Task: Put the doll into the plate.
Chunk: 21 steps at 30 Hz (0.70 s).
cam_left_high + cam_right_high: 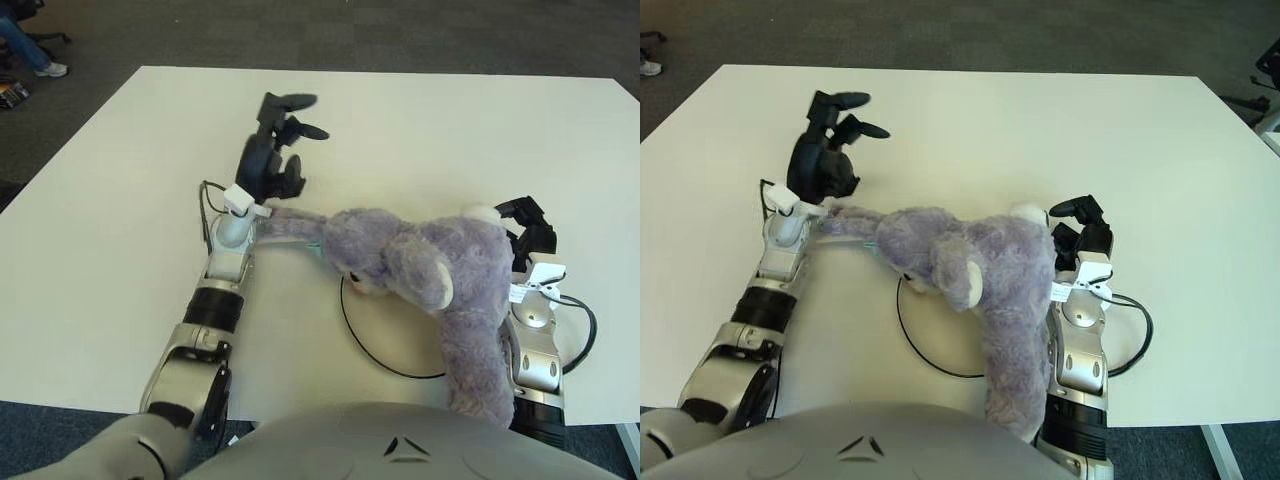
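A purple plush doll [430,265] lies face down across the white plate with a thin black rim [385,335]. Its head covers the plate's far left part, its body the right, and its legs trail toward the table's near edge. One doll arm stretches left, off the plate, under my left wrist. My left hand [290,135] is raised beyond and left of the doll, fingers spread, holding nothing. My right hand [1080,225] shows just right of the doll's back, with the doll's body leaning against that forearm.
The white table [130,200] fills the view, with dark carpet beyond its far edge. A black cable [582,340] loops beside my right forearm near the table's front right edge. A person's shoe [45,68] shows at the far left on the floor.
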Tool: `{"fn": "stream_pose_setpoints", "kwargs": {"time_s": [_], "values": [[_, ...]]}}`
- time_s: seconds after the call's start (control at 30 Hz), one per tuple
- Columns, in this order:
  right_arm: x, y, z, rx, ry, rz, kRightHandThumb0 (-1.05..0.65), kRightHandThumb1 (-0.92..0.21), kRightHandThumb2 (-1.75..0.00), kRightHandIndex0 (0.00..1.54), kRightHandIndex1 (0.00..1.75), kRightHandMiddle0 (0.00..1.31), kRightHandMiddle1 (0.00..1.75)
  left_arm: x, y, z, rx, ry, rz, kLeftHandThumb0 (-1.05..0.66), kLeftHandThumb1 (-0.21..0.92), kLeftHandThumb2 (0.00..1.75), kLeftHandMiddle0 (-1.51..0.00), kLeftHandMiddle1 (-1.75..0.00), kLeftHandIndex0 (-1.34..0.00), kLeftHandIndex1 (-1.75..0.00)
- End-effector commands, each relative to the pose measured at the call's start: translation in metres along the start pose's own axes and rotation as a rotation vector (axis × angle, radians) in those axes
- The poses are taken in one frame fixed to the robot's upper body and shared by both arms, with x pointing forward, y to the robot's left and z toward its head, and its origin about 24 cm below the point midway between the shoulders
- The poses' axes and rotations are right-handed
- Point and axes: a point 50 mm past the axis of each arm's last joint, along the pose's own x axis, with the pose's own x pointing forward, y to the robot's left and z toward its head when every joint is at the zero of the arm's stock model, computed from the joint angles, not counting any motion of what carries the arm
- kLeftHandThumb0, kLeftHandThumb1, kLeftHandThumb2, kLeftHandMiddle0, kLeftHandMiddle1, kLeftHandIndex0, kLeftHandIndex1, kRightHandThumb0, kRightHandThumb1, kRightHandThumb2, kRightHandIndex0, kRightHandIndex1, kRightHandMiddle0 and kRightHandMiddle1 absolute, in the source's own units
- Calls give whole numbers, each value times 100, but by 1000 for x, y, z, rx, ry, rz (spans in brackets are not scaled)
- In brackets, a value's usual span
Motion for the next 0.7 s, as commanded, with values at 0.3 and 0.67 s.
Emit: {"fn": "stream_pose_setpoints", "kwargs": {"time_s": [0.3, 0.67], "values": [[1, -3, 2, 10, -13, -4, -44, -43, -118, 112, 175, 52, 175, 12, -7, -22, -104, 170, 123, -82, 92, 106, -91, -174, -9, -171], [0, -5, 2, 8, -10, -2, -44, -43, -118, 112, 175, 53, 175, 11, -12, -31, -133, 319, 159, -39, 74, 79, -105, -175, -30, -175]]}}
